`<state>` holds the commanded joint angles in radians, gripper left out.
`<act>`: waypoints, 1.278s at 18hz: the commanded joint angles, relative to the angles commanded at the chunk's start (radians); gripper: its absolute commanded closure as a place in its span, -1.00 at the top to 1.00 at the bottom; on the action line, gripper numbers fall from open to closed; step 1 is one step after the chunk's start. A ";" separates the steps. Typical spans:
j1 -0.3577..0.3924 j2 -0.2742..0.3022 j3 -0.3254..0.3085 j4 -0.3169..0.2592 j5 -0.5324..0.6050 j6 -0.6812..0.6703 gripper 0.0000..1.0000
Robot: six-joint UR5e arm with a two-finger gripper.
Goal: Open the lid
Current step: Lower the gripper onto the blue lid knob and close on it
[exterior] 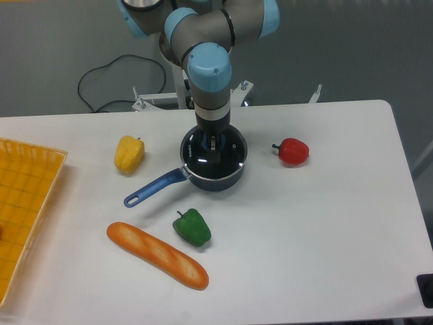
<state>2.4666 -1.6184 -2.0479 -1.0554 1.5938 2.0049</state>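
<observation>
The lid, clear glass with a thin metal rim, lies on the dark blue saucepan near the table's back centre. Its blue knob shows between the fingers of my gripper, which points straight down onto the lid's centre. The fingers stand on either side of the knob with a small gap, so the gripper looks open. The arm's wrist hides the back of the lid. The saucepan's long blue handle points to the front left.
A yellow pepper lies left of the pan, and a red pepper lies to its right. A green pepper and a bread loaf lie in front. An orange basket sits at the left edge.
</observation>
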 joint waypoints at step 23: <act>0.002 0.006 0.087 -0.132 0.015 -0.029 0.18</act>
<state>2.4682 -1.6122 -1.9606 -1.1872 1.6091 1.9758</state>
